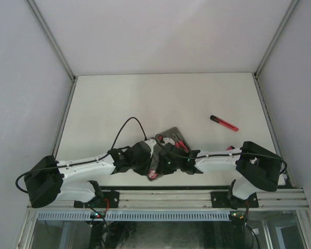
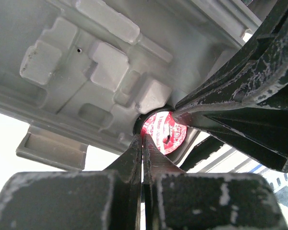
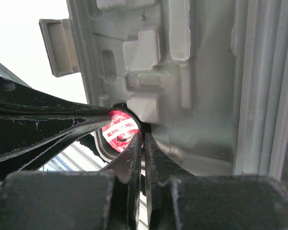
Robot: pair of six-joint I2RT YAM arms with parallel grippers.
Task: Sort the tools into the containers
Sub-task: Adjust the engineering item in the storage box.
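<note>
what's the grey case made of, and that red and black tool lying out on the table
Grey case: looks like moulded plastic, matte, given its soft-edged blocky recesses and even grey colour. Red-and-black tool: likely plastic-bodied, going by the bright red, but too small to be sure.

The far half of the bench [image 1: 160, 98] is lying open to a hand, with only the enclosure walls [image 1: 20, 78] hemming it in; the slim red-black stick tool [image 1: 224, 123] is lying alone on the right, with room on every side; near the front rail [image 1: 166, 198] both arms are crowding over the grey case [image 1: 172, 135]; the left hand [image 2: 143, 140] and right hand [image 3: 144, 136], both pinched together, are meeting at a red round piece [image 2: 163, 129], each blocking the other's way; the case's moulded ribs are standing just beside their tips.
</note>
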